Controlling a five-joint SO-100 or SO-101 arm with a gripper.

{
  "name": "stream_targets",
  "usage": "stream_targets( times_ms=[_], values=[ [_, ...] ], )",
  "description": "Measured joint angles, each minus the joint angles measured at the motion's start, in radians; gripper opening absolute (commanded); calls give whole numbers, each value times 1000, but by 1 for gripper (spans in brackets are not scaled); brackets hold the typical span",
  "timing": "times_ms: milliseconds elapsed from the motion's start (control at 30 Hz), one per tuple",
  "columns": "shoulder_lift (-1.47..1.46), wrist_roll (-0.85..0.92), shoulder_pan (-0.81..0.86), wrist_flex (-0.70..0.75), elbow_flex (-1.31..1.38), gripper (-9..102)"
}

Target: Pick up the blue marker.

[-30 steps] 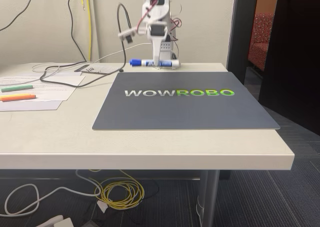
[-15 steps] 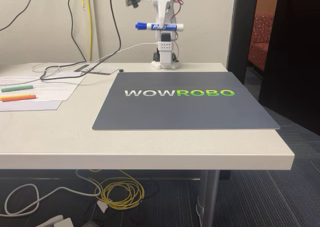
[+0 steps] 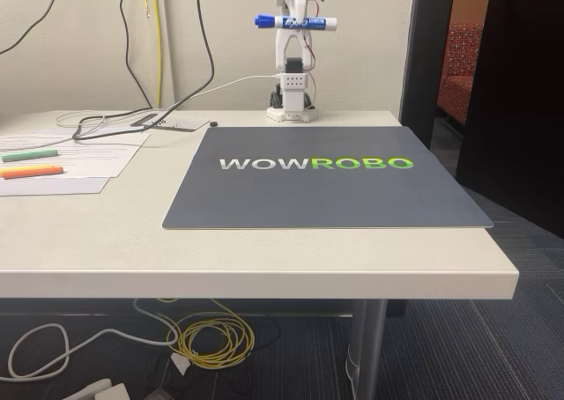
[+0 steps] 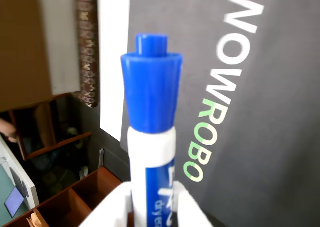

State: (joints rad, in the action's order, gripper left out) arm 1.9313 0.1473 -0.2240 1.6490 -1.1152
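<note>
Blue marker [image 3: 295, 22] sitting crosswise in my gripper [image 4: 152, 207], fingers clamped on barrel, cap sticking out ahead. Hanging high above dark mat [image 3: 326, 175]. Pickup looking done; nothing left but holding.

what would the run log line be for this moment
phase: lift | end effector: shut on blue marker | marker: level, high above grey mat | highlighters: on papers, fixed view left
</note>
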Motion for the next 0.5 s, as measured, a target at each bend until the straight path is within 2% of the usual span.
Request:
stream_targets(
  times_ms=[167,500],
  values=[
    [156,6,-3,-166,-314,1],
    [433,12,-6,-468,-683,0]
  ],
)
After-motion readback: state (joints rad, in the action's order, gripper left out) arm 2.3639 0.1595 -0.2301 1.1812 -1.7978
